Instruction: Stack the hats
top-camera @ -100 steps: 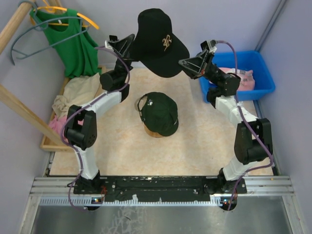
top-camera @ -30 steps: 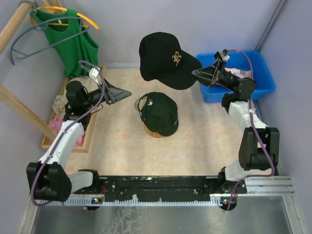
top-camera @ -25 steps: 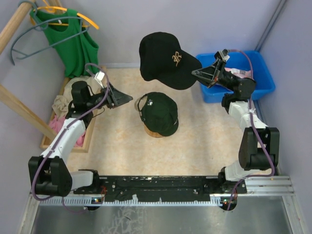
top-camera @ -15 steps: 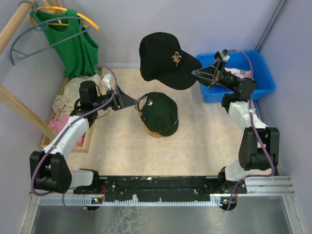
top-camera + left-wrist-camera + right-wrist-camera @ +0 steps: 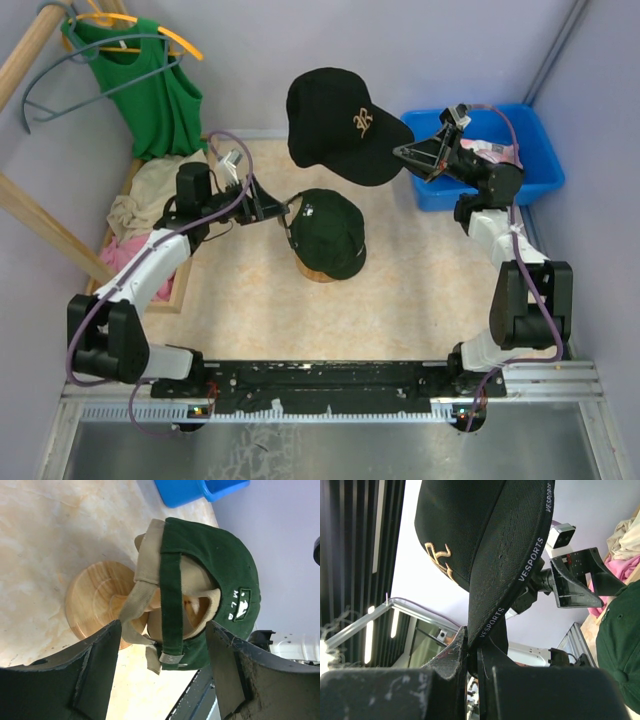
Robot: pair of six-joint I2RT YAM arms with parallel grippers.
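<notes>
My right gripper [image 5: 405, 152] is shut on the brim of the black cap with the gold emblem [image 5: 338, 118] and holds it in the air above the table's far middle. In the right wrist view the brim [image 5: 505, 580] is pinched between the jaws of this gripper [image 5: 472, 655]. The dark green cap [image 5: 325, 230] sits over the tan cap [image 5: 145, 577] on a round wooden stand [image 5: 92, 605]. My left gripper [image 5: 275, 207] is open and empty, just left of the green cap's back strap [image 5: 170, 595]. A pink cloth [image 5: 497, 158] lies in the blue bin.
A blue bin [image 5: 535, 180] stands at the back right, under my right arm. A wooden tray [image 5: 130, 290] with cream [image 5: 150, 190] and pink cloths [image 5: 112, 255] lies along the left edge. A green sleeveless top [image 5: 150, 95] hangs on a hanger at the back left.
My left gripper moved away from the black cap and down to the back of the green cap. My right gripper kept holding the black cap, shifted slightly right.
</notes>
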